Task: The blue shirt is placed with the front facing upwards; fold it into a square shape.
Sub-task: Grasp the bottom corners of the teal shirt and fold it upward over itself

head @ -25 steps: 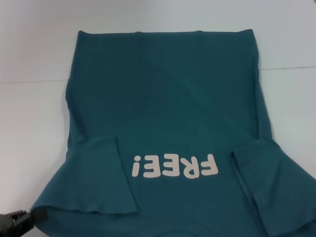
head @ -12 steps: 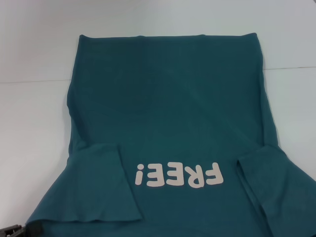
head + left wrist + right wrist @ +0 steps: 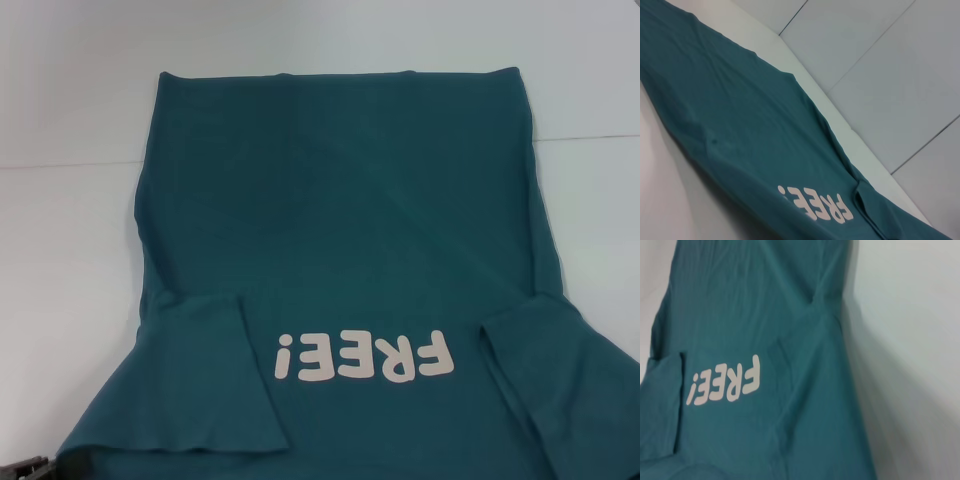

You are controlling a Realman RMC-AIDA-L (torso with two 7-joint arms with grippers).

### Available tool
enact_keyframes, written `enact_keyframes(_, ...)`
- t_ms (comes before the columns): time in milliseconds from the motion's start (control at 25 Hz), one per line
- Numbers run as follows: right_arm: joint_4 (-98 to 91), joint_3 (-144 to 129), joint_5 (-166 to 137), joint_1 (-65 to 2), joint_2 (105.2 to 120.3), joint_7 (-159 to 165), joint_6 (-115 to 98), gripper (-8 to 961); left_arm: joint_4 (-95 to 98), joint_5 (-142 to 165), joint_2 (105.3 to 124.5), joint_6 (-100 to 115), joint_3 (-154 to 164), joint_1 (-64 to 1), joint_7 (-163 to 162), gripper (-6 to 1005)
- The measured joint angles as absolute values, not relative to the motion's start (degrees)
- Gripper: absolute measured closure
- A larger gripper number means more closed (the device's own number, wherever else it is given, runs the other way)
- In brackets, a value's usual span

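The blue shirt point(image 3: 340, 230) lies front up on the white table point(image 3: 60, 250), its hem at the far side and its off-white "FREE!" print point(image 3: 365, 357) near me. Both short sleeves point(image 3: 200, 380) point(image 3: 560, 380) lie folded in over the front at the near corners. A sliver of my left gripper point(image 3: 25, 465) shows at the bottom left corner of the head view, right beside the left sleeve's corner. My right gripper is out of view. The left wrist view shows the shirt point(image 3: 740, 130) and its print point(image 3: 815, 202). So does the right wrist view, with shirt point(image 3: 765, 315) and print point(image 3: 725, 382).
Bare white table surrounds the shirt on the left, right and far sides. A seam in the tabletop point(image 3: 60, 165) runs across behind the shirt. Pale floor tiles point(image 3: 880, 75) show past the table edge in the left wrist view.
The shirt has slid a little toward me and to the right. My left gripper has shifted toward the bottom left corner, so less of it shows.
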State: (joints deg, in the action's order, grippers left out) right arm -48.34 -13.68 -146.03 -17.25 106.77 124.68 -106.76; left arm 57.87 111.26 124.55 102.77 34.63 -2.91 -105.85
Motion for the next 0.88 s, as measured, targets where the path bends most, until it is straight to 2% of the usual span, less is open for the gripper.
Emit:
enact_keyframes(560,-45.2,-12.6,-138.5,-22.3,106.27,126.7,-102.0,897,52.7,111.7,123.51,94.9,34.5,-13.0,-107.1,971)
enact_keyframes(800,-43.9,-12.6,-137.9,-26.0,106.52,128.3,-98.1,894,51.2,111.6,123.23,90.4,33.6,-16.1,-108.3,972)
enact_keyframes(880,-42.1,-12.8,-137.9,-27.3,106.01,128.5,-95.6,893,49.0,112.0,122.82,87.8,33.1,-18.3,-108.4,972)
